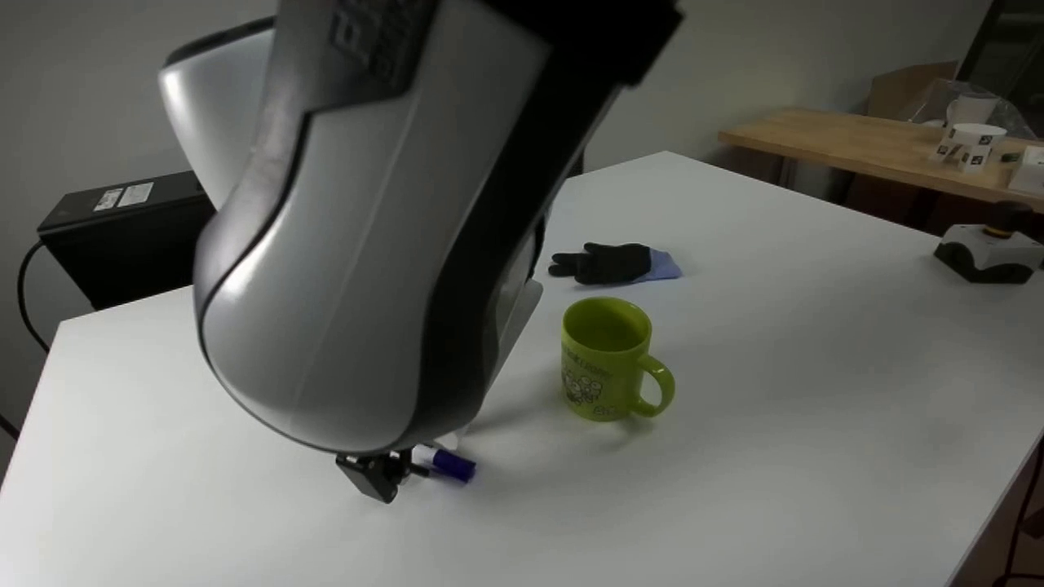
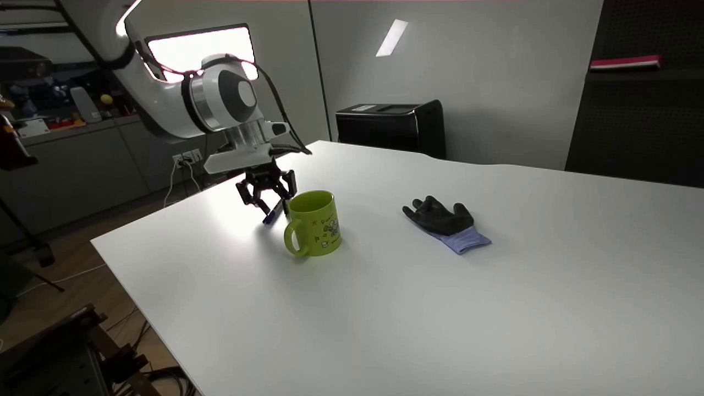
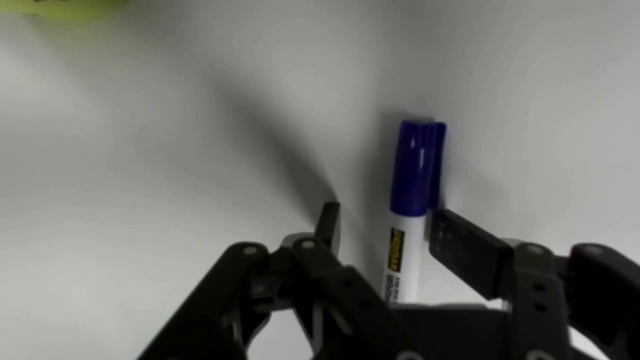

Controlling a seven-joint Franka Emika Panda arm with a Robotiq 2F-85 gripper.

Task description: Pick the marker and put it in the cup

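The marker [image 3: 407,240], white with a blue-purple cap, lies on the white table. Its cap end also shows in both exterior views [image 1: 453,465] [image 2: 273,215]. My gripper [image 3: 385,212] is open, with its fingers on either side of the marker just below the cap. The right finger in the wrist view is very near the marker; a gap shows at the left finger. The marker's far end is hidden behind the gripper. In an exterior view the arm covers most of the gripper. The lime-green cup [image 1: 599,383] stands upright close by, also seen here [image 2: 324,228], its edge in the wrist view [image 3: 75,7].
A black glove with a blue cuff [image 1: 616,263] lies on the table beyond the cup, also in an exterior view [image 2: 443,220]. A black box [image 2: 385,126] stands behind the table. A white and black switch box [image 1: 988,253] sits at the table's far edge.
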